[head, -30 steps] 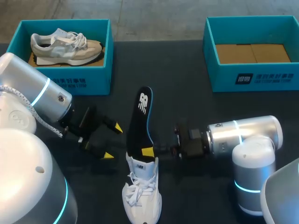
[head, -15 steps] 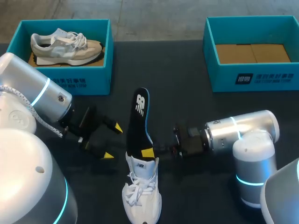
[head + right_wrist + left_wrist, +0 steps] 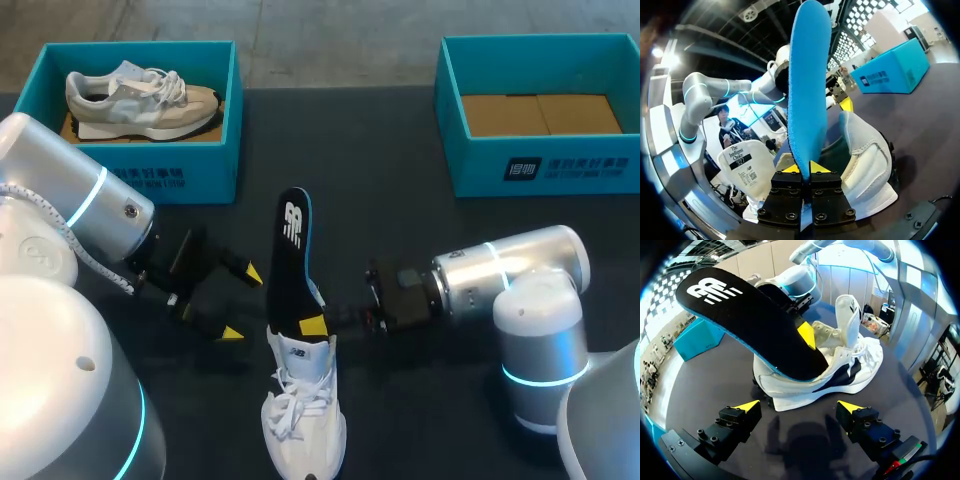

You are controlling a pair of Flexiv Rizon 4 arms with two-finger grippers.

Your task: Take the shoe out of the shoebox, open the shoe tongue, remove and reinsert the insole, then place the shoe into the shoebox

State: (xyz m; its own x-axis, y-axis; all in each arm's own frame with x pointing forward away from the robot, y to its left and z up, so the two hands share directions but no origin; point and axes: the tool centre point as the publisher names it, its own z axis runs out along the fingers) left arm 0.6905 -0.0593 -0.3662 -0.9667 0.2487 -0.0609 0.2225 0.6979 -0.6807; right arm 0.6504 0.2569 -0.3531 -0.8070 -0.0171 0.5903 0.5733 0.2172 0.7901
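Observation:
A white shoe (image 3: 303, 410) lies on the dark table near the front, toe toward the front edge; it fills the space ahead of my left gripper (image 3: 799, 406) in the left wrist view as the shoe (image 3: 840, 365). My right gripper (image 3: 316, 325) is shut on a black insole (image 3: 290, 250) with a blue underside (image 3: 807, 80), which sticks up and away from the shoe's heel opening. The white tongue (image 3: 860, 145) stands pulled up. My left gripper (image 3: 236, 300) hangs open just left of the shoe, touching nothing.
A teal shoebox (image 3: 215, 165) at the back left holds a second, grey and beige shoe (image 3: 140, 95). Another teal shoebox (image 3: 480, 170) at the back right shows only its cardboard floor.
My right arm has shifted slightly left and tilted the insole, so its free end has swung leftward and a little nearer. The left arm and the shoe have stayed put.

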